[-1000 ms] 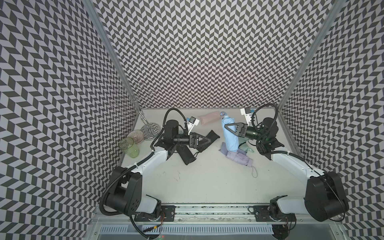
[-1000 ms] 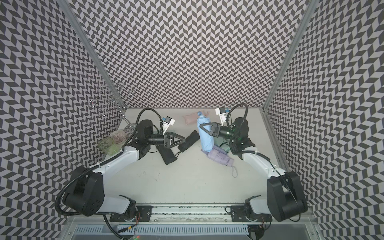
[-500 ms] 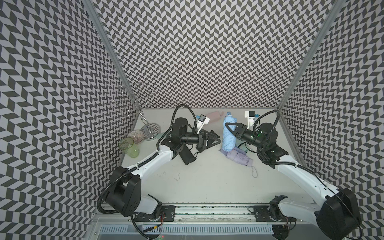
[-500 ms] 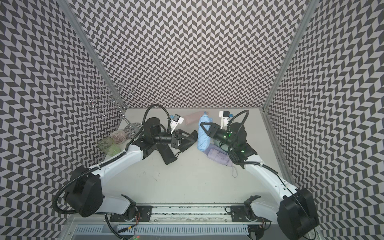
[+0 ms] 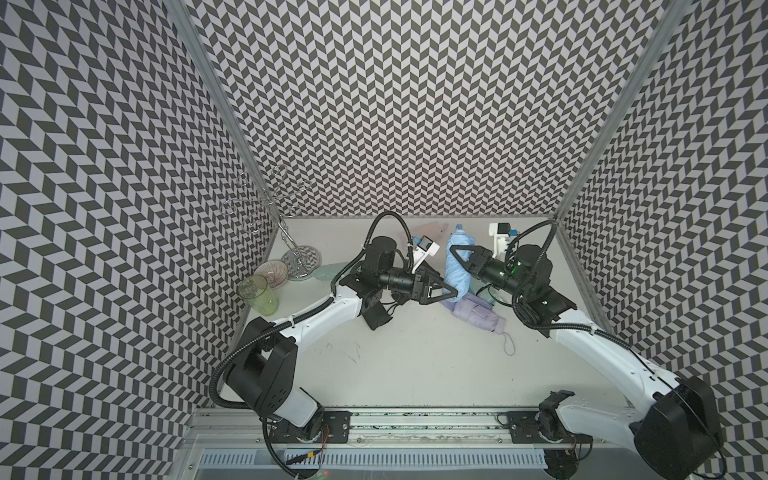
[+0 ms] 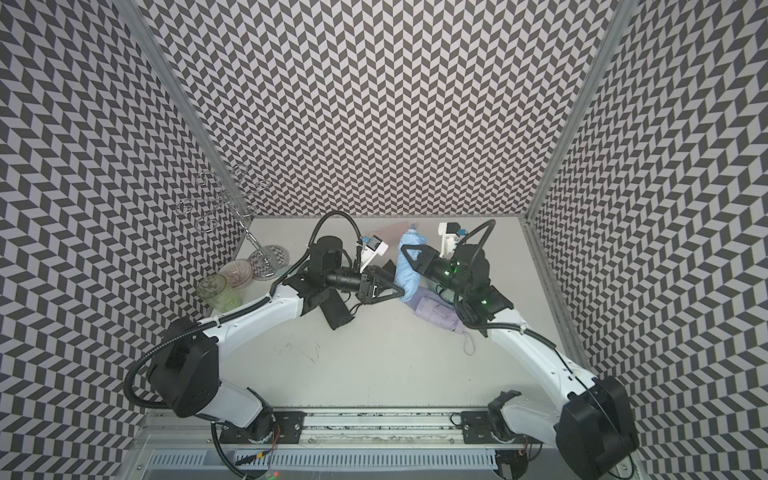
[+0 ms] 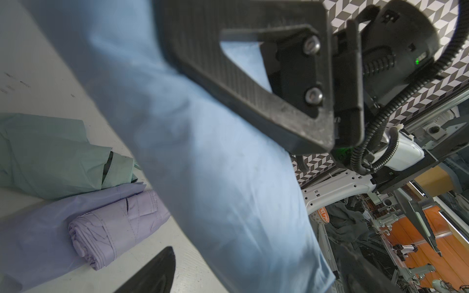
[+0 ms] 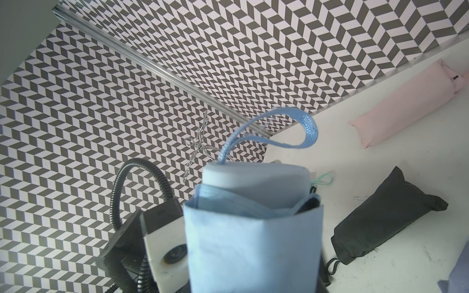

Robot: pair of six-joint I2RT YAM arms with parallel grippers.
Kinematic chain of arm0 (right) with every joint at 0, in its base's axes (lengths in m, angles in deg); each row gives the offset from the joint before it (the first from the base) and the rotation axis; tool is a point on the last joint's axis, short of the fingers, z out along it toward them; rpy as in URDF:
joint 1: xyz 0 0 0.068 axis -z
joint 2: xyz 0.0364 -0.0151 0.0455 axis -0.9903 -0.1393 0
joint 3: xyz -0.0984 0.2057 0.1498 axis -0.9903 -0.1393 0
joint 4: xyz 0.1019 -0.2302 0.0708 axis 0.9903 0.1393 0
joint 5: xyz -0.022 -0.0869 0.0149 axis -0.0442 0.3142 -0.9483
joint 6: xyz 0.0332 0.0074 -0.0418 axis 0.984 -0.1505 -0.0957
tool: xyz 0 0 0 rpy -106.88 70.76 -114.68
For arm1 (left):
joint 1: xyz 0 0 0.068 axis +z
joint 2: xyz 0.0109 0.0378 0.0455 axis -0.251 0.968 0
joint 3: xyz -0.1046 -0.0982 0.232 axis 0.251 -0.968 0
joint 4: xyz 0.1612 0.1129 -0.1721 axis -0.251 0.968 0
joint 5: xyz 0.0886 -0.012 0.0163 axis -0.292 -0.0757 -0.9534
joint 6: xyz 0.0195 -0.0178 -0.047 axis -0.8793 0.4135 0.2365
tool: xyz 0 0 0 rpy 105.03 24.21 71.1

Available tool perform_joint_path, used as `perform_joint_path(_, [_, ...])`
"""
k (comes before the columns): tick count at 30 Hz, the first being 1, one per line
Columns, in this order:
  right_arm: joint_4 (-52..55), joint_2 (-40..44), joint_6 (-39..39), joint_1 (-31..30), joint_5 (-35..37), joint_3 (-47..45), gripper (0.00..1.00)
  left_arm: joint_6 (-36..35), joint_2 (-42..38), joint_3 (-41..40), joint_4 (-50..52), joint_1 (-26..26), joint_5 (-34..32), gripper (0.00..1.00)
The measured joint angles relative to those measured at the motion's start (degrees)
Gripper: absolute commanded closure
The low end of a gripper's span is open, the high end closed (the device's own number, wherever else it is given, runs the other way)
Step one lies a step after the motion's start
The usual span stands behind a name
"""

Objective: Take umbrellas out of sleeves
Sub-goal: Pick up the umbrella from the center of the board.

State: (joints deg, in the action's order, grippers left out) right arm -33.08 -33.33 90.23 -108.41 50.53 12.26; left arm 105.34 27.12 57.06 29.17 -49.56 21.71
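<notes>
From where I stood, in a top view, the right gripper had its fingers closed narrowly round the middle of the light blue umbrella. It held the umbrella, in its sleeve, off the table at about one o'clock from the centre. The left gripper sat at the bundle's lower end, on its eight o'clock side, fingers spread wide and holding nothing. A lavender umbrella lay just beside it at four o'clock, a pink umbrella at twelve by the back wall, and a black umbrella under the left arm. Through the left wrist camera the blue sleeve filled the view, with the right gripper's finger pressed across it. The lavender umbrella lay rolled on its own loose sleeve, mint fabric beside it. Through the right wrist camera the handle and wrist loop stood proud of the sleeve's mouth. I judged this the start of stripping the blue one. Next, the left fingers would need to pinch only the slack cloth at the closed end and draw it away along the shaft while the right grip kept the umbrella back.
</notes>
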Motion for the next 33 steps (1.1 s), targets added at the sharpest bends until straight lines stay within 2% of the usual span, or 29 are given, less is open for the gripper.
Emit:
perform_joint_path(6, [-0.3, 0.0, 0.1, -0.3, -0.5, 0.0, 0.68, -0.4, 2.4, 4.1, 1.4, -0.5, -0.3, 0.01])
perform_joint_path(10, [-1.4, 0.2, 0.3, -0.3, -0.8, -0.7, 0.68, -0.6, 3.9, 5.8, 1.7, -1.6, -0.2, 0.1])
perform_joint_path(15, [-1.8, 0.5, 0.7, -0.3, -1.0, -2.5, 0.66, 0.1, 6.6, 6.6, 1.7, -2.5, 1.4, 0.35])
perform_joint_path(16, [-1.7, 0.5, 0.9, -0.2, -1.0, -2.9, 0.65, 0.3, 6.9, 6.7, 2.0, -2.5, 1.9, 0.43])
perform_joint_path(18, [-1.6, 0.6, 0.7, -0.2, -1.0, -3.3, 0.62, 0.5, 7.4, 6.8, 2.7, -2.5, 2.7, 0.67])
perform_joint_path(20, [-1.9, 1.3, -0.9, -0.2, -1.3, -3.5, 0.55, 2.4, 8.0, 7.0, 4.7, -1.9, 3.1, 0.77])
perform_joint_path(22, [-1.1, 2.4, -1.3, -0.4, -1.0, -3.6, 0.4, 1.3, 8.8, 7.8, 5.5, -1.3, 5.1, 0.8])
perform_joint_path(24, [-0.7, 3.5, -1.2, -0.3, -0.6, -3.9, 0.23, -1.3, 9.2, 9.2, 8.1, -1.5, 5.8, 0.8])
perform_joint_path(27, [0.5, 5.6, -1.7, 1.8, -2.2, -4.0, 0.1, -7.2, 10.3, 11.6, 15.0, -1.6, 6.5, 0.81])
perform_joint_path(29, [2.5, 6.0, -2.9, 5.5, -5.6, -3.3, 0.01, -12.5, 11.2, 14.1, 21.8, -1.6, 6.7, 0.81])
perform_joint_path(33, [9.6, 3.7, -7.5, 14.9, -15.5, 0.4, 0.0, -19.1, 11.7, 16.0, 29.8, -1.4, 6.8, 0.81])
